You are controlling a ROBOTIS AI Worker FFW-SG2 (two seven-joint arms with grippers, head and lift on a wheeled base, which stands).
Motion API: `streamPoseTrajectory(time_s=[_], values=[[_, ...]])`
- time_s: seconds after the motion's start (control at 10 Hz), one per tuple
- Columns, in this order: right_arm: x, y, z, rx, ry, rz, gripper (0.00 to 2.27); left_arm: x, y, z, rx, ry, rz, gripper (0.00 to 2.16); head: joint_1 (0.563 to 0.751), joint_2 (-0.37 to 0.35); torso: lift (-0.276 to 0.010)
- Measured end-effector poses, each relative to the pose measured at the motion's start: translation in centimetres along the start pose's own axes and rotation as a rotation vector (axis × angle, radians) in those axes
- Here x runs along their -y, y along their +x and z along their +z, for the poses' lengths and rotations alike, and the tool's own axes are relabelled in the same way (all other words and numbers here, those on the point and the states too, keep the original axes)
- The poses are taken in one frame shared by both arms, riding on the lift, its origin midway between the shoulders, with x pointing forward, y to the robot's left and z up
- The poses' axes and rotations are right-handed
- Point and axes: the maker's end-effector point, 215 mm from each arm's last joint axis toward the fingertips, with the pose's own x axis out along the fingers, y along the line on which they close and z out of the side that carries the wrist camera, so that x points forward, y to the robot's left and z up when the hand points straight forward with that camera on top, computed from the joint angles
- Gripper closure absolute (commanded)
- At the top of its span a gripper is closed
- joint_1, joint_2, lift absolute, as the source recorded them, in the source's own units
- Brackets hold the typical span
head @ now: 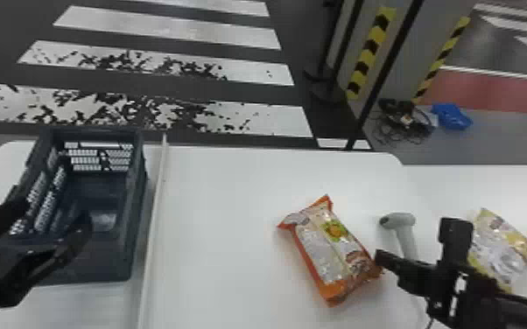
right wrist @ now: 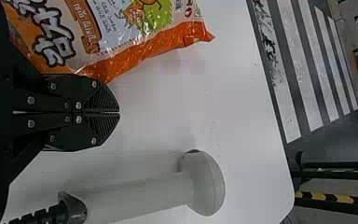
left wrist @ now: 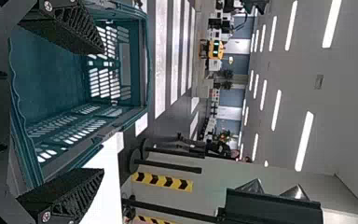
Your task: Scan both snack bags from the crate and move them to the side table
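An orange snack bag (head: 330, 251) lies on the white table; its printed side also shows beside my right gripper in the right wrist view (right wrist: 116, 28). My right gripper (head: 380, 258) is at the bag's lower right edge, and in its wrist view the right gripper (right wrist: 119, 112) is shut with nothing between its fingers. A pale handheld scanner (head: 400, 221) lies on the gripper's other side. The second, yellowish bag (head: 501, 251) rests farther right, partly behind the right arm. At far left, my left gripper (head: 56, 210) is open over the dark crate (head: 133, 197); the left gripper (left wrist: 103, 111) shows spread fingers.
A raised white strip (head: 155, 192) runs along the table just right of the crate. The side table's surface (head: 442, 183) adjoins at the right. Beyond the tables stand a panel with yellow-black tape (head: 374, 39) and, on the floor, cables (head: 402, 122) and a blue item (head: 451, 116).
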Motion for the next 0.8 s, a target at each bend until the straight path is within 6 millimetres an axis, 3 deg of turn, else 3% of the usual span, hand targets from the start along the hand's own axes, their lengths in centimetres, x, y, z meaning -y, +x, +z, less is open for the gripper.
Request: streamPoseTrajectory(time_s=[0.8], values=[[-1.3, -2.4, -2.4, -0.039, 0.006, 0.007, 2.11, 0.3, 0.0, -0.2, -0.003, -0.004, -0.006, 0.10, 0.695, -0.208, -0.099]])
